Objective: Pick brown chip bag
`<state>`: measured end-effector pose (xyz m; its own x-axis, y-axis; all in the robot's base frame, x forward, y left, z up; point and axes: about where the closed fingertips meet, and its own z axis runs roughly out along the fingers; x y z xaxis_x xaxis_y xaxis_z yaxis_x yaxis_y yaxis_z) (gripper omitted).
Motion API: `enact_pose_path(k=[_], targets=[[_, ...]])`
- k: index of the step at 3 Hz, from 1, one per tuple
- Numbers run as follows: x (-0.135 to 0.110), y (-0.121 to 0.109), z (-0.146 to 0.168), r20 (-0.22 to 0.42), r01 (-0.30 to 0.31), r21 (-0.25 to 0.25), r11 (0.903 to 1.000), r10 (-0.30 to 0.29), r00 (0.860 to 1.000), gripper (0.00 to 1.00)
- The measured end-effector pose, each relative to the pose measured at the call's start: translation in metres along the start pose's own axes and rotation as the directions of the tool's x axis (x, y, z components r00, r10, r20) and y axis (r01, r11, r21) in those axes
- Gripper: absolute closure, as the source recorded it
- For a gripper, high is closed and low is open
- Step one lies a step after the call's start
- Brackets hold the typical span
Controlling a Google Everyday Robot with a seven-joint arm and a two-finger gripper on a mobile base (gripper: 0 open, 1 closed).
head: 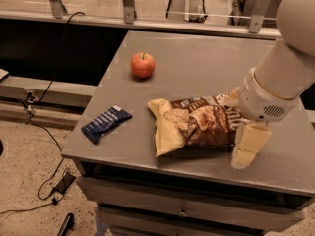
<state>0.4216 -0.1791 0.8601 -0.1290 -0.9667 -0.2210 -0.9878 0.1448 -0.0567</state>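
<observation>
The large crinkly brown chip bag (194, 126), dark brown in the middle with a cream-yellow end and pictures of chips on its face, lies flat on the grey bench (206, 58), towards the near edge and right of the middle, its long side running left to right. Its cream-yellow left end points towards the bench's left side, while its right end is partly covered by the robot's wrist. The gripper (247, 146) sits at that right end, low over the bench top; a cream-coloured part of it hangs down just beside the bag's near right corner, and the gripper is still mostly open but closing; whether it touches the bag cannot be told. The pale, rounded robot arm (290, 68) comes down to it from the upper right. A small dark-blue snack bar wrapper (106, 123) lies well apart from the bag near the bench's left edge, turned at an angle. A round red apple (142, 65) stands farther back on the bench, to the left of the bag and apart from it. Under the bench top a grey drawer front (182, 210) shows. On the speckled floor to the left a black cable (49, 181) trails, and metal railing posts (128, 4) stand behind the bench.
</observation>
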Motion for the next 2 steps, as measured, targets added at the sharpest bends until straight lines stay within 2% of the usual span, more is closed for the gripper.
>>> enact_pose_path(k=[1,2], targets=[[-0.0074,-0.0061,0.0234,0.026,0.031,-0.011,0.9994,-0.031,0.999,0.42],[-0.0077,-0.0061,0.023,0.025,0.031,-0.009,0.9995,-0.031,0.999,0.64]])
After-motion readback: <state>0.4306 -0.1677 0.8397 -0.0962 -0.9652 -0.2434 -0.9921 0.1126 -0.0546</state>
